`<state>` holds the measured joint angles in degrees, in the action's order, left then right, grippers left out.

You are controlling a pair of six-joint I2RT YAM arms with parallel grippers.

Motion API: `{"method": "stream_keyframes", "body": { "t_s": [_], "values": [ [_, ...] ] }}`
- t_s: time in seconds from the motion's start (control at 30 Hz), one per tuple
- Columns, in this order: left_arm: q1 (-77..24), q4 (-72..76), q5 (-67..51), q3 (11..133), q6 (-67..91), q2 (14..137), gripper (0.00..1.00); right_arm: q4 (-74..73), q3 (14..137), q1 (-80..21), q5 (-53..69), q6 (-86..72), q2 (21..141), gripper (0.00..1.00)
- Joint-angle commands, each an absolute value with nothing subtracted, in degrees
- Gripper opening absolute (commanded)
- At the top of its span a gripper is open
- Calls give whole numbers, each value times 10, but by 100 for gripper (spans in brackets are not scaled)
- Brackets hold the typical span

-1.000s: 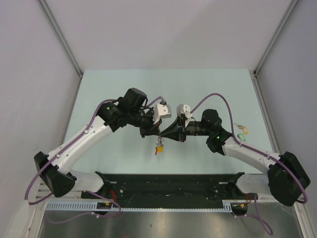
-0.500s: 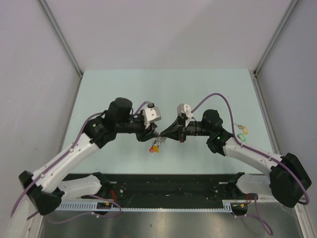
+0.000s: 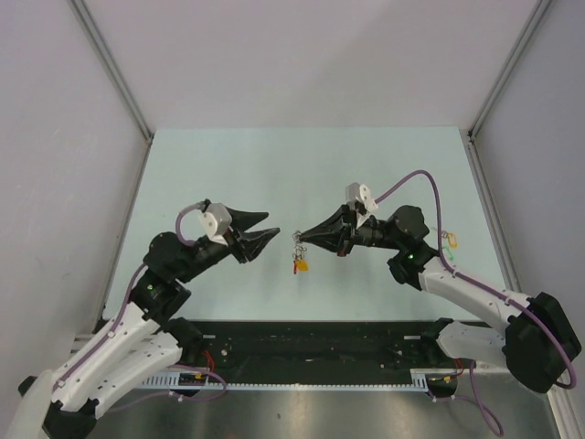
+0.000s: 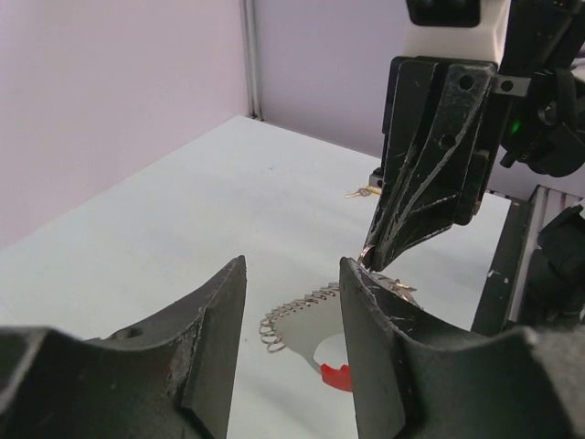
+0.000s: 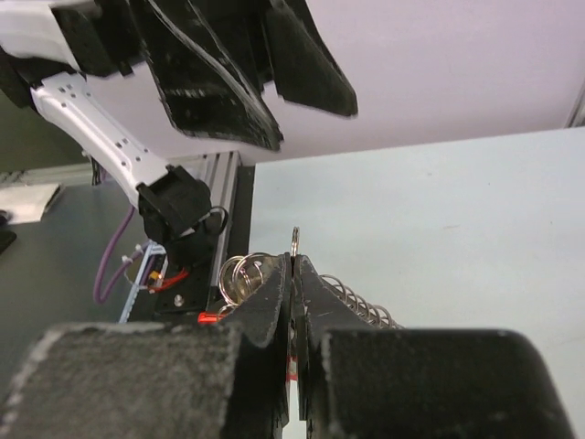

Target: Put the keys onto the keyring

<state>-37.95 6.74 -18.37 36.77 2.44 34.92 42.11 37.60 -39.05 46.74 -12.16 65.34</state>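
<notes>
The keyring (image 3: 297, 245) hangs in the air between the two arms, its thin silver ring (image 5: 294, 240) pinched edge-on at the very tip of the right gripper (image 3: 300, 237), whose fingers (image 5: 274, 302) are clenched flat together around it. Below that tip we see a small bunch dangling: a yellow tag (image 3: 303, 265), a red band (image 4: 336, 375) and a silver coil (image 4: 302, 306) strung along the ring. We cannot tell whether its lowest part touches the table (image 3: 228, 165). Just to the left of the bunch, apart from it, the left gripper (image 3: 272, 225) points toward the right one with its jaws parted and nothing between them. In its own wrist view the two dark fingers (image 4: 219, 311) frame the coil and the red band through the gap, while the right gripper (image 4: 373, 256) comes down from above just beyond them. Well apart from all this, on the pale green table beside the right arm's forearm, a loose key (image 3: 447, 239) lies next to a small green thing; the left wrist camera shows it small and far off (image 4: 363, 192).
</notes>
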Motion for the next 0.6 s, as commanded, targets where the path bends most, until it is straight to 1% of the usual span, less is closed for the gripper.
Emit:
{"method": "stream_keyframes", "body": {
  "t_s": [0.0,0.17,0.57],
  "values": [
    [-375,170,-203,343,96,371,50,541,364,-382,461,-179,642,0],
    [-375,213,-256,326,120,400,46,597,353,-380,461,-219,649,0],
    [-375,295,-351,310,160,425,44,748,330,-381,449,-314,693,0]
  ]
}}
